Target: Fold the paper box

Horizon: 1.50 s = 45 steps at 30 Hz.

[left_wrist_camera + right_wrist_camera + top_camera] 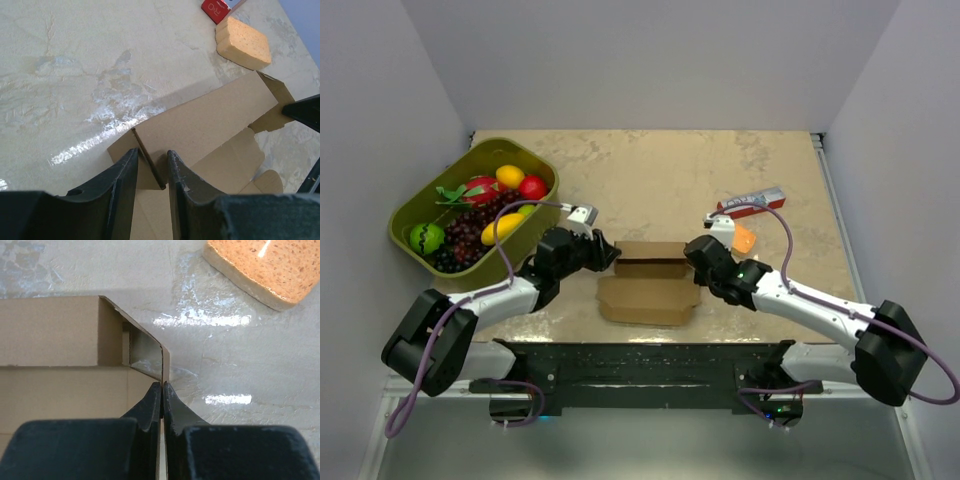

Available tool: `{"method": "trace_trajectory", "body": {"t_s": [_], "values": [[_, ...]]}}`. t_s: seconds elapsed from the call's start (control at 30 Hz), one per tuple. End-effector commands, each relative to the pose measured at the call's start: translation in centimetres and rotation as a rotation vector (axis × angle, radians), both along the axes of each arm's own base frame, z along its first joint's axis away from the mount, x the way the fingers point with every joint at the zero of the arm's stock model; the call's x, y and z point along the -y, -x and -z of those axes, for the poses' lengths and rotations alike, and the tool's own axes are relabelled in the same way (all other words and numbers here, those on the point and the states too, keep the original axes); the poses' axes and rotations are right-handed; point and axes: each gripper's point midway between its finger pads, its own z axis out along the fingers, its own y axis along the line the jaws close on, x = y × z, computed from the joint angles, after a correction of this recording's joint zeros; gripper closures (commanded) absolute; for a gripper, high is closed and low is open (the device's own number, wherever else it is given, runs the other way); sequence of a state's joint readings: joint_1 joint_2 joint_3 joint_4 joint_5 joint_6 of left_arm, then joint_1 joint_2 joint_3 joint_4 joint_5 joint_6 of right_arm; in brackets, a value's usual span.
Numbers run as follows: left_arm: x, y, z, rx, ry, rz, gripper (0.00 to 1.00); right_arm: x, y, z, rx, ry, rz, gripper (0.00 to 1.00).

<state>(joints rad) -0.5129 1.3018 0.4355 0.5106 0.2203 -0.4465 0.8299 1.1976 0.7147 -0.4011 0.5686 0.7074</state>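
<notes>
The paper box is a brown cardboard sheet lying flat at the table's near middle, with its back part folded up into a low wall. My left gripper is at the box's left end. In the left wrist view it stands open, with an upright side flap slanting across the gap between its fingers. My right gripper is at the box's right end. In the right wrist view it is shut on the thin edge of the upright right side flap.
An olive basket full of toy fruit stands at the back left. An orange sponge lies just right of the box, with a red-and-white carton behind it. Grey walls close in the table on three sides.
</notes>
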Motion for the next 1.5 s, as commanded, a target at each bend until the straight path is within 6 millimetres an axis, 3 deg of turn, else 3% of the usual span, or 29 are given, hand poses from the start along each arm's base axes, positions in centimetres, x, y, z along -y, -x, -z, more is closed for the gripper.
{"method": "trace_trajectory", "body": {"t_s": [0.0,0.27,0.5,0.77,1.07,1.3,1.47], "values": [[-0.7,-0.5,1.0,0.000,-0.086,-0.013,0.66,-1.7,-0.6,-1.9,-0.003,-0.024,-0.058,1.00],[-0.7,-0.8,1.0,0.019,-0.148,-0.018,0.67,-2.7,-0.6,-3.4,-0.029,-0.001,-0.130,1.00],[-1.0,-1.0,1.1,0.033,-0.201,-0.033,0.67,-0.1,-0.2,-3.0,-0.059,0.164,-0.141,1.00],[-0.8,-0.9,1.1,0.054,-0.246,-0.034,0.67,0.4,0.1,-3.9,-0.070,0.209,-0.179,1.00],[0.8,0.1,0.9,0.090,-0.293,-0.045,0.67,-4.9,1.3,-3.7,-0.132,-0.069,-0.259,1.00],[1.3,0.4,0.7,0.092,-0.262,-0.038,0.68,-5.8,1.4,-1.7,-0.163,-0.108,-0.250,1.00],[1.5,0.7,0.9,0.092,-0.258,-0.032,0.68,-5.4,1.6,-0.1,-0.181,-0.088,-0.235,1.00]]}}
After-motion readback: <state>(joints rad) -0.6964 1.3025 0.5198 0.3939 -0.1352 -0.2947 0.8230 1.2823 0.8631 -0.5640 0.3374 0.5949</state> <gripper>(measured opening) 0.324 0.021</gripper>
